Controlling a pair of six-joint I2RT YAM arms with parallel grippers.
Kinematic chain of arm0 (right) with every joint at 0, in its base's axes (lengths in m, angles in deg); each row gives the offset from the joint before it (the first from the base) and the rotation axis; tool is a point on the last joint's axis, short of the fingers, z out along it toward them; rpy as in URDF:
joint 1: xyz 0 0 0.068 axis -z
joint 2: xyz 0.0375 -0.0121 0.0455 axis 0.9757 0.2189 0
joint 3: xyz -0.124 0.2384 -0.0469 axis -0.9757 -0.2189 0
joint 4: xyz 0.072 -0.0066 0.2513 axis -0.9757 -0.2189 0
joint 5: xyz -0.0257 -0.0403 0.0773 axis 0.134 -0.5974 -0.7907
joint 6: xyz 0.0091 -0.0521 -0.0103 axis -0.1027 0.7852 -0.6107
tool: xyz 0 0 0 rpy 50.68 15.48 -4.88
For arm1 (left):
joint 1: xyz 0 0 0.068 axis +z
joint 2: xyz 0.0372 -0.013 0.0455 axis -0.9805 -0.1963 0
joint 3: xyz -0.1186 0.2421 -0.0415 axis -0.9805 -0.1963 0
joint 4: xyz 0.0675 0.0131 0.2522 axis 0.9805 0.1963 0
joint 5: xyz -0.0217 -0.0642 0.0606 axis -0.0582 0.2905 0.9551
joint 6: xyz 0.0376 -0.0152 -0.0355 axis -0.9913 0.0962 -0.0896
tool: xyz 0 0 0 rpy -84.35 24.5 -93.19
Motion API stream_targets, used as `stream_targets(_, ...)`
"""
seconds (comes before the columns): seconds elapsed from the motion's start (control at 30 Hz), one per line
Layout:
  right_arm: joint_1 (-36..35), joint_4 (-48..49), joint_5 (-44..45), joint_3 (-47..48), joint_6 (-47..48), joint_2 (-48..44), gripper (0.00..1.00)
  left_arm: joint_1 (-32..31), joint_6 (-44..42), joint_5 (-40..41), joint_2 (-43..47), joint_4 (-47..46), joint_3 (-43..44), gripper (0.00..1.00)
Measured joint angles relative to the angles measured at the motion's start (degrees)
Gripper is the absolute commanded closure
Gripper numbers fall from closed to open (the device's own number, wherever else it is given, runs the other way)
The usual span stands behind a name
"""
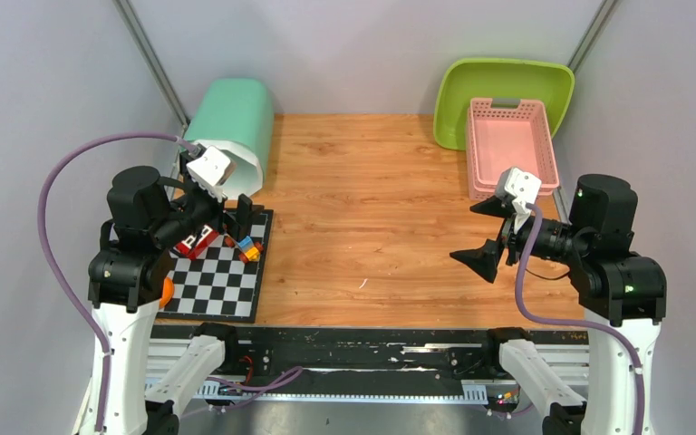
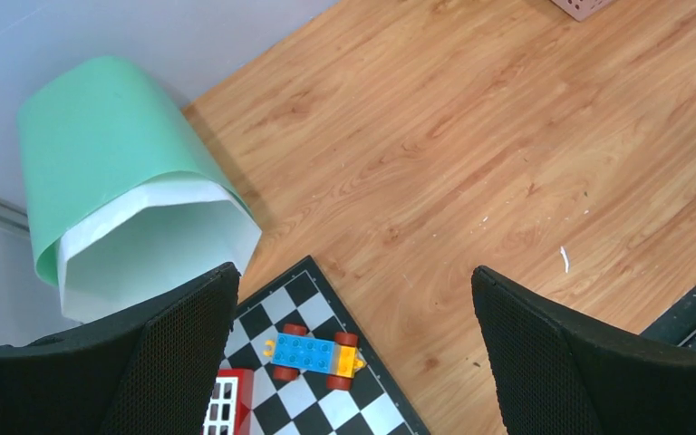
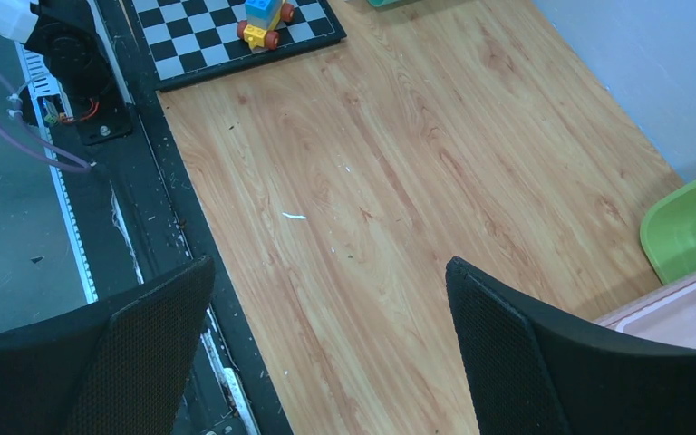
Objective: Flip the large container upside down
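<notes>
The large container (image 1: 231, 122) is a mint-green bin with a white inside. It lies on its side at the back left corner, its open mouth facing the near edge. The left wrist view shows the container (image 2: 100, 127) at upper left, its rim beside the corner of the chessboard. My left gripper (image 1: 236, 217) hovers over the chessboard just in front of the mouth, open and empty (image 2: 353, 276). My right gripper (image 1: 465, 232) hangs over bare wood at the right, open with nothing between its fingers (image 3: 328, 265).
A chessboard mat (image 1: 222, 281) lies at the near left with a blue toy car (image 2: 315, 353), a red-and-white block (image 1: 195, 240) and an orange ball (image 1: 166, 290). A pink basket (image 1: 507, 145) and a lime-green tub (image 1: 498, 86) stand at the back right.
</notes>
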Motion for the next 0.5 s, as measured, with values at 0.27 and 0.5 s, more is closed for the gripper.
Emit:
stream_targets(0.27, 0.0, -0.11, -0.02, 0.0, 0.46, 0.81, 0.0, 0.0, 0.02, -0.44, -0.04, 0.7, 0.0, 0.0)
stream_targets(0.5, 0.0, -0.28, 1.03, 0.57, 0.7, 0.83, 0.0, 0.0, -0.2, -0.87, -0.04, 0.7, 0.0, 0.0)
